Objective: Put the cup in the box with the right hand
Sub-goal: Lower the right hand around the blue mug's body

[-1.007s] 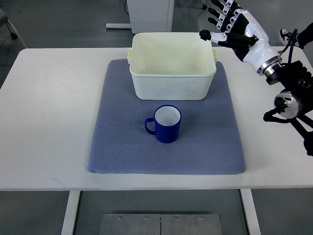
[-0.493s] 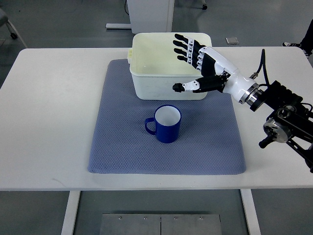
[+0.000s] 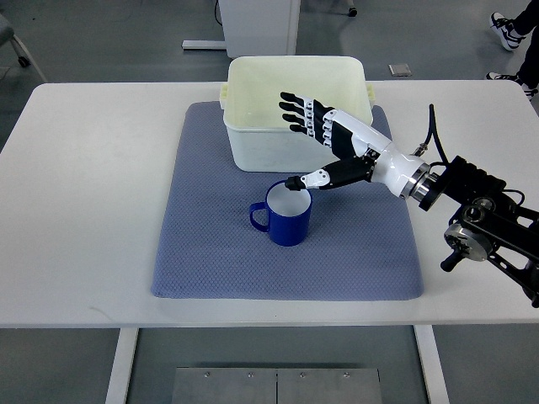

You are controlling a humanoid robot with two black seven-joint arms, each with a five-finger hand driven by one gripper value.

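Reaching over the mat (image 3: 210, 252), the right hand (image 3: 324, 147) is spread and holds nothing, its thumb tip at the rim of the cup (image 3: 286, 215), which stands upright on the mat just in front of the box (image 3: 244, 151). If the thumb pushes sideways before the other fingers close, the cup could tip or slide off; a shallow grip on the rim might slip during the lift. One cup, one box, one mat, one bench (image 3: 84, 185), one hand in view.
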